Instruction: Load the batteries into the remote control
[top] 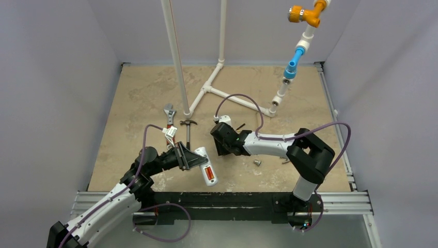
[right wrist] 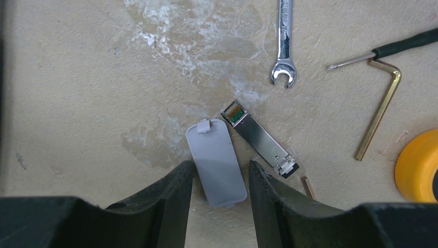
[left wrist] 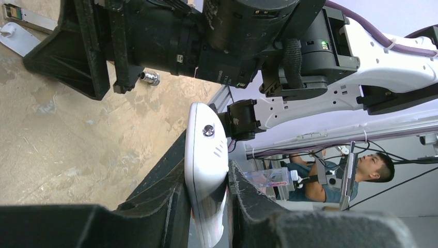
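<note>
On the left, our left fingers [left wrist: 165, 191] are clamped on the remote [left wrist: 206, 170], pinching its front and back near one end, so it sticks out tilted well above the desk [right wrist: 77, 103]. From the top view the back faces up, and there's an orange-red patch in the recess that we reckon is the batteries [top: 208, 172] already seated, though we can't tell how many. The remote looks light, stiff and pretty slick, so a front-and-back grip like this is probably the way, and we'd go easy on the squeeze so it doesn't squirt out. Moving right, our right fingers [right wrist: 165, 201] hang partly open, holding nothing, one either side of the grey cover [right wrist: 217, 165] lying flat on the desk. That cover is thin, featherlight plastic with a small tab that looks snappable, so we'd take it by the long edges, away from the tab. Further right are a metal module [right wrist: 258, 138], a spanner [right wrist: 283, 41] and a hex key [right wrist: 379, 113].
</note>
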Controlling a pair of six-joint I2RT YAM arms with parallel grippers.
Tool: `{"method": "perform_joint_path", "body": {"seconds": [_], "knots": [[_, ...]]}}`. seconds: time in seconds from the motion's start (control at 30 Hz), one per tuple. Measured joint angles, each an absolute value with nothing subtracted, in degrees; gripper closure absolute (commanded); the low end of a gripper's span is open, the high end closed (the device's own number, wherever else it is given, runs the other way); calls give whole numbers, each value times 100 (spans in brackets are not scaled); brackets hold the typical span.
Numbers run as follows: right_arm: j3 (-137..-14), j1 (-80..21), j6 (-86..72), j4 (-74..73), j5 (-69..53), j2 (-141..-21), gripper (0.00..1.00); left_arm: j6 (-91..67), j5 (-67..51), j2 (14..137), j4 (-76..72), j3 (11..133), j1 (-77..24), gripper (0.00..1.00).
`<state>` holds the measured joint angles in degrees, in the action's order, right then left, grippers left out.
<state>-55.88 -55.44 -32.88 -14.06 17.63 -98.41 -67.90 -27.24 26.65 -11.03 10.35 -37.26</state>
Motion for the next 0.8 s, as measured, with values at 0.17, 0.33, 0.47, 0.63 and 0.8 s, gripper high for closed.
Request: {"method": "perform_joint_path", "body": {"seconds": [0.17,0.33,0.47,0.63,0.8], "knots": [[-5745,-5653,-3186,-1570,2012,-9981,76,-6788,-2722,2571,-1013,1035,-3726,100],[-5754,-5673,-3190,-1594,2088,-9981,82,-6788,-2722,2561,-913,1035,-3726,100],[-5741,-5690,-3190,-1594,2110,-9948,82,-6788,-2722,2569,-884,1035,-3726,100],[-5546,-5699,-3199,-1732,2099,-9581,81,-6788,-2722,2591,-884,1035,-3726,100],[-5437,-5699,-3308,-1693,2123,-8868,77,-6788,-2722,2598,-882,1035,-3726,100]]}}
